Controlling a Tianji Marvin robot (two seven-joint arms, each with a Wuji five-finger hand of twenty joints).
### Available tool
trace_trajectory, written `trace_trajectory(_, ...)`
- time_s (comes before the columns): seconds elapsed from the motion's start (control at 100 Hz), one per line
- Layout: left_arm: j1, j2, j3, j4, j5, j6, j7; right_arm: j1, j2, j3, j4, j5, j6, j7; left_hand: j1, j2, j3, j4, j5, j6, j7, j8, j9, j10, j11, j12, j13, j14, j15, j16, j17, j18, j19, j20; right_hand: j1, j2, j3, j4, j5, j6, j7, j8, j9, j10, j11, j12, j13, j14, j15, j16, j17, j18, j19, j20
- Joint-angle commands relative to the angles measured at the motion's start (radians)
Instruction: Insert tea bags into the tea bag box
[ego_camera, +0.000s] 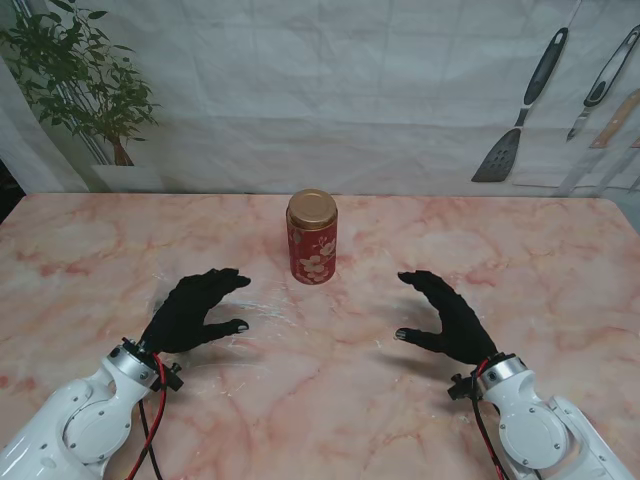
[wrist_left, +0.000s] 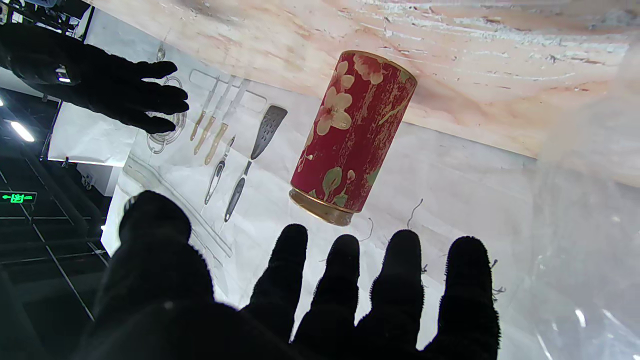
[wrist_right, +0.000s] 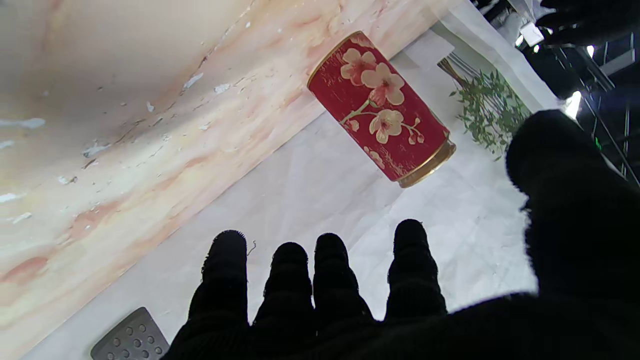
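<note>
The tin (ego_camera: 312, 238) stood upright on the table (ego_camera: 560, 260), about midway between its left and right edges and toward the far side. The left hand (ego_camera: 195, 310) lay over the table nearer to me and to the left of the tin, well apart from it. The right hand (ego_camera: 450, 318) lay nearer to me and to the right of the tin, also well apart. The tin sat between the two hands and farther from me than both. Behind the table hung a backdrop (ego_camera: 350, 90); a plant (ego_camera: 85, 85) stood at its far left, and utensils (ego_camera: 520, 110) showed at its far right.
</note>
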Motion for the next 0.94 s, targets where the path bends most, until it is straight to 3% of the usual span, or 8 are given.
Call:
trace_trajectory(0.0, 0.015, -0.005, 0.000, -0.001, -0.006, 0.002, -0.010, -0.008, -0.009, -0.007, 0.018, 0.019, -0.022, 0.025, -0.032, 0.036, 0.007, 0.029, -0.005, -0.019, -0.003, -0.008, 0.007, -0.037, -0.011, -0.006, -0.020, -0.029, -0.066, -0.017, -0.018, -0.012, -0.044, -0.011, 0.015, 0.015, -0.020, 0.021, -0.004, 0.001, 0.002, -0.013, -0.020, -0.022, -0.006, -0.014, -0.026, -0.038, -0.008, -0.003, -0.004, -0.047, -0.028, 0.014)
trace_trajectory(0.54, 0.013, -0.007, 0.014, 0.000, -0.014, 0.004, -0.006, -0.007, -0.013, -0.009, 0.033, 0.027, 0.009, 0.015, -0.030, 0.035, 0.007, 0.029, -0.003, -0.018, -0.003, -0.007, 0.010, -0.037, -0.009, -0.005, -0.016, -0.030, -0.064, -0.016, -0.017, -0.013, -0.045, -0.011, 0.023, 0.021, -0.031, 0.025, -0.013, -0.001, 0.008, -0.019, -0.020, -0.025, -0.023, -0.014, -0.027, -0.041, -0.015, -0.004, -0.005, -0.056, -0.037, 0.037)
trace_trajectory(0.93, 0.013, -0.006, 0.014, -0.001, -0.019, 0.009, -0.016, -0.006, -0.014, -0.005, 0.035, 0.035, 0.009, 0.017, -0.026, 0.034, 0.008, 0.029, -0.004, -0.019, -0.003, -0.007, 0.010, -0.038, -0.009, -0.006, -0.016, -0.029, -0.064, -0.016, -0.017, -0.014, -0.045, -0.011, 0.005, 0.011, 0.018, 0.023, -0.016, 0.000, 0.010, -0.022, -0.020, -0.027, -0.029, -0.014, -0.027, -0.044, -0.018, -0.004, -0.005, -0.059, -0.042, 0.047)
